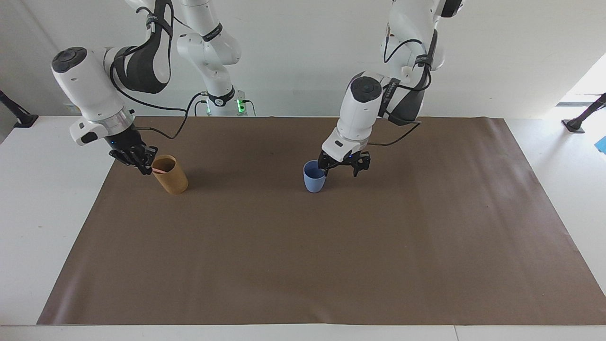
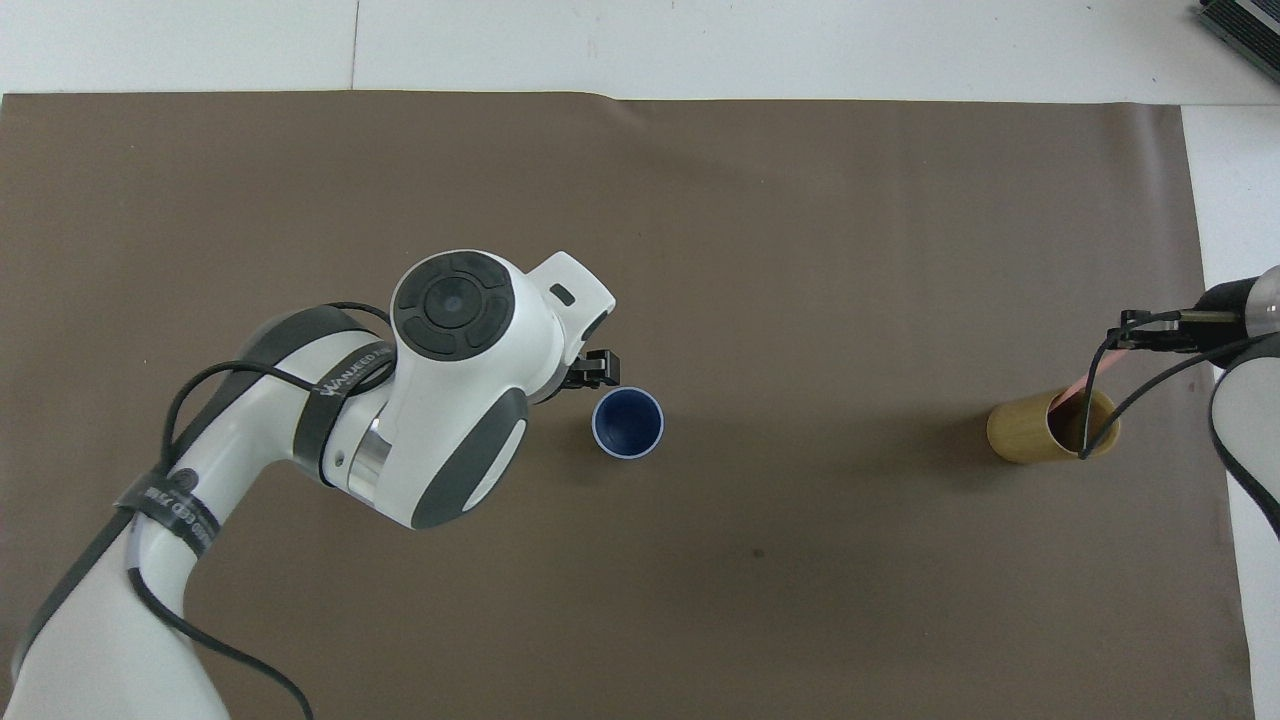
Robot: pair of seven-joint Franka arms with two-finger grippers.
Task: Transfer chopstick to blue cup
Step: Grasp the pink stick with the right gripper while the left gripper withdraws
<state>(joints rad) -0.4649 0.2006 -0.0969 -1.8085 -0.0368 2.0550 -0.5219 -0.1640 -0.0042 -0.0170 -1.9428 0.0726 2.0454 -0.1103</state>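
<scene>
The right gripper (image 1: 142,166) is down at the rim of the tan cup (image 1: 170,175), on the side toward the right arm's end of the table, with its fingertips pressed together on the upper end of the chopstick (image 1: 161,169). From that pinch the pink stick slants down into the cup's mouth, where its lower part is hidden. The tan cup stands upright, and its base sits flat on the brown mat (image 1: 303,246).

The left gripper (image 1: 344,168) hangs low over the mat with its fingers spread and nothing between them. The blue cup (image 1: 314,176) stands upright just beside it, on the side toward the right arm; the nearer finger looks very close to the cup's rim, though no grip is on it. From above the cup's dark inside (image 2: 628,420) shows nothing in it. The two cups stand well apart on the mat.
</scene>
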